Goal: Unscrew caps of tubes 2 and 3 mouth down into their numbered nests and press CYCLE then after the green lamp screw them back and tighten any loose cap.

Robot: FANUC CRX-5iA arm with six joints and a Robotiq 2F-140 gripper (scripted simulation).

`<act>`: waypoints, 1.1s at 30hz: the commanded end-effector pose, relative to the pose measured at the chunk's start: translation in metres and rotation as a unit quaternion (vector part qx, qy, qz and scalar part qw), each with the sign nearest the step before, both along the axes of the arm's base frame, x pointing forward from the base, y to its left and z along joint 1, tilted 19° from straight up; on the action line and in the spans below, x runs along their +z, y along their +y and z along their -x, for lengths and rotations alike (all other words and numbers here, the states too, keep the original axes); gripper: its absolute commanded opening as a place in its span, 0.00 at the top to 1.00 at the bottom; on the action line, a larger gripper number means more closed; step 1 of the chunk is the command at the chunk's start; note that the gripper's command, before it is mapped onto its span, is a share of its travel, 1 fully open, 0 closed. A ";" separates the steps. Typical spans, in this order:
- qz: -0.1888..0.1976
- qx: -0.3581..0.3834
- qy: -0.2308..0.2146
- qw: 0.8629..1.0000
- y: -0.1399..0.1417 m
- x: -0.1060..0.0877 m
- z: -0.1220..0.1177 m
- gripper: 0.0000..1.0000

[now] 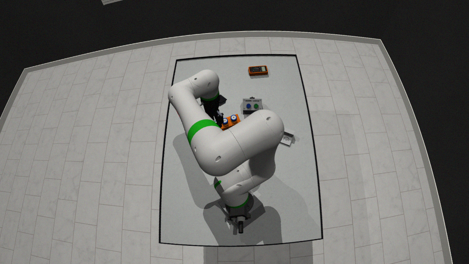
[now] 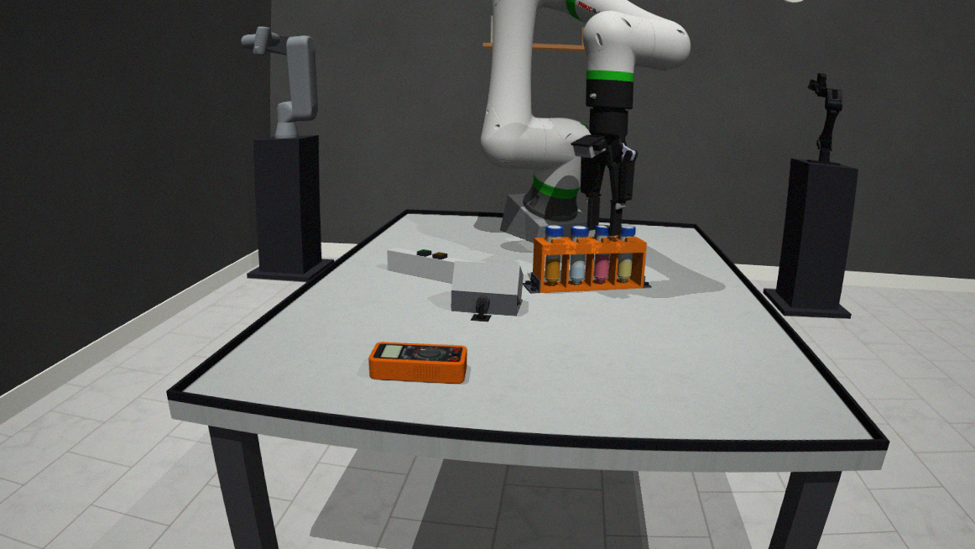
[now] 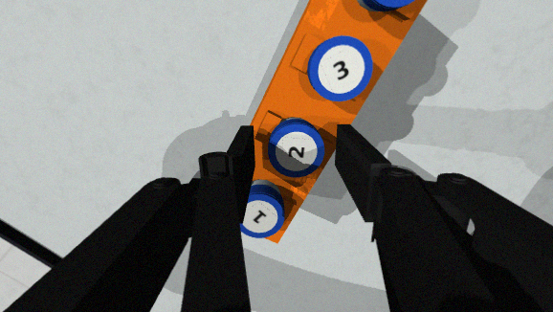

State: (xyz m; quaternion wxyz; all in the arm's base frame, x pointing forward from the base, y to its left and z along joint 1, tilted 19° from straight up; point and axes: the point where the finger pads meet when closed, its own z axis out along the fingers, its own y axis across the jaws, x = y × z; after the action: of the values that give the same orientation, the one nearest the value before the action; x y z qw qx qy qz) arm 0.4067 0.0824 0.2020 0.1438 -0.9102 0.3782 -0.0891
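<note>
The orange decapping station (image 3: 297,96) holds several tubes with blue caps. In the wrist view cap 2 (image 3: 297,152) sits on its tube between my fingers, cap 1 (image 3: 260,215) is nearer me and cap 3 (image 3: 340,70) farther off. My gripper (image 3: 295,145) is open and straddles cap 2, with a small gap on each side. In the exterior view the gripper (image 2: 607,222) stands upright over the station (image 2: 589,262), fingertips at cap height. In the top view the gripper (image 1: 219,118) is partly hidden by the arm. All caps in view are on their tubes.
The key housing (image 1: 252,105) with the blue key (image 1: 248,106) and the green key (image 1: 256,105) stands beside the station. The cap tray (image 2: 419,262) lies beyond it, its lamps (image 2: 430,254) dark. An orange multimeter (image 2: 418,361) lies near the far edge.
</note>
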 end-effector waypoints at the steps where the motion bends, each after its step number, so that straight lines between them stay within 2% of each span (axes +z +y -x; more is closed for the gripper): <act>1: -0.028 -0.099 0.019 0.995 0.000 0.001 0.000 0.59; 5: -0.059 -0.207 0.041 0.976 0.000 0.001 0.000 0.59; 8: -0.080 -0.277 0.056 0.956 0.000 0.001 0.000 0.59; 14: -0.118 -0.406 0.083 0.902 0.000 0.001 0.000 0.59; 16: -0.118 -0.406 0.083 0.902 0.000 0.001 0.000 0.59; 17: -0.130 -0.451 0.091 0.879 0.000 0.001 0.000 0.59; 24: -0.131 -0.455 0.092 0.876 0.000 0.001 -0.001 0.59; 25: -0.131 -0.455 0.092 0.876 0.000 0.001 -0.001 0.70; 33: -0.131 -0.455 0.092 0.876 0.000 0.001 -0.001 0.70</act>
State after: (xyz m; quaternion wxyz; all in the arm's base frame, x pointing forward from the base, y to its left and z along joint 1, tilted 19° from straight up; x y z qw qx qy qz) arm 0.4068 0.0827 0.2025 0.1690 -0.6150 0.7702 -0.0094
